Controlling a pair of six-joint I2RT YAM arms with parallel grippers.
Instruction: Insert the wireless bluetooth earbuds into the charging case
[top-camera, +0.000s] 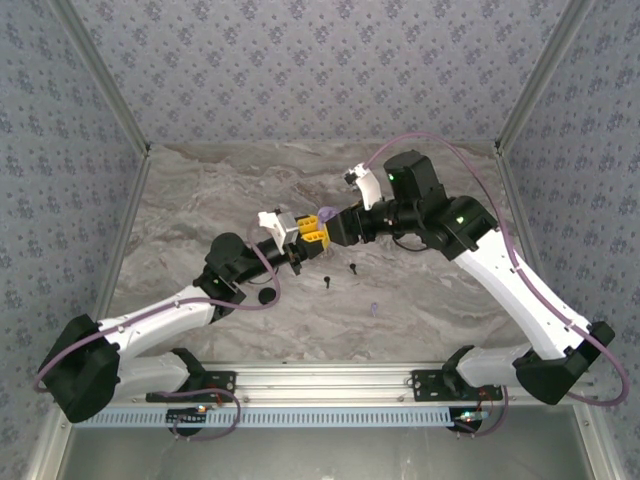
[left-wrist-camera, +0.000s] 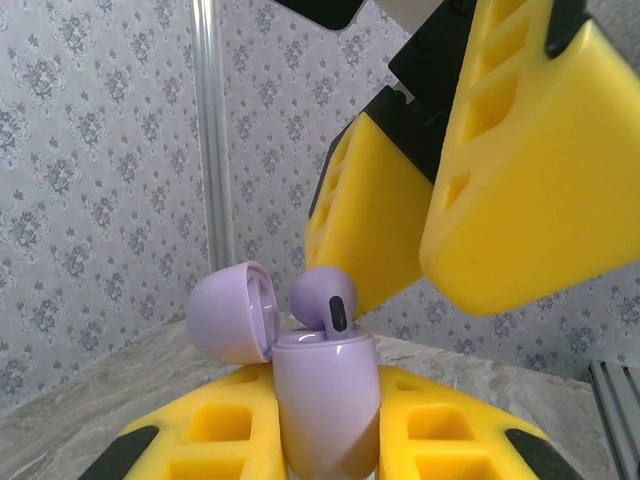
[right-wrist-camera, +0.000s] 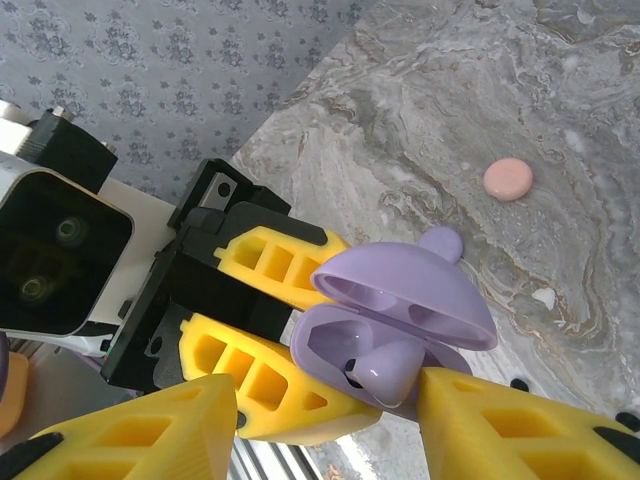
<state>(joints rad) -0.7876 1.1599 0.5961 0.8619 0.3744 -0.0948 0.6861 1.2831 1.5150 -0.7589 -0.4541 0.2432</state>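
Over the middle of the table, clamps the open lavender case in the left gripper and holds the right gripper part open, gripping nothing, just above the lavender earbud half seated inside: likely light, slick, best pinched gently at its round head.

1. Blue-grey wallpaper with a small floral print covered the back wall, the left wall and the right wall.
2. Bare metal posts ran up the corners where the panels met.
3. A grey, marble-patterned tabletop filled the enclosure's floor.
4. An aluminium rail and a pale slotted strip edged its near side.
5. Even light left only soft shadows on the stone pattern.
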